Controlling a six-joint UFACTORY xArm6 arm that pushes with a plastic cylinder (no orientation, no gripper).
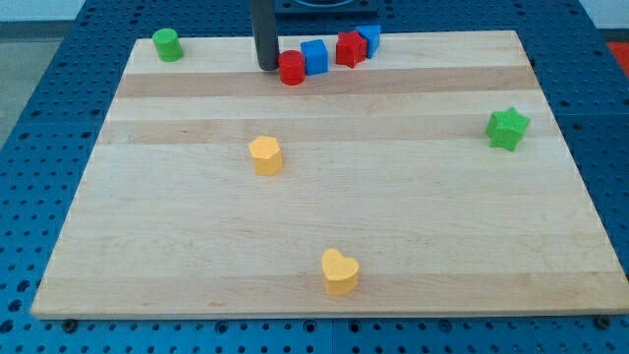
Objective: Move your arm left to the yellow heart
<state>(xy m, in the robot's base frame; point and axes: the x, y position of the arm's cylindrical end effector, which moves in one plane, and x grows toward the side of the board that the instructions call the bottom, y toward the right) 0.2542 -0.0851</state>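
Viewing the single camera view, we are taking the red cylinder near the top edge of the wooden board as our landmark. Our tool is a plain dark rod, holding nothing; my tip is resting on the board just to the view's left of the red cylinder, close enough that we cannot tell whether the two are touching.

A row of blocks is running toward the view's right from the red cylinder: a blue cube is sitting directly against it, then a red star-like block, then a second blue block, partly hidden behind the red one, so we are leaving its shape unnamed.

The yellow heart is lying far toward the view's bottom from the red cylinder and slightly to the view's right, near the board's bottom edge, well apart from my tip. A yellow hexagon-like block is sitting between them, below the red cylinder and a little to the view's left.

A green cylinder is standing well to the view's left of the red cylinder, at the board's top corner. A green star is lying far to the view's right and somewhat lower.

The board is resting on a blue perforated table.
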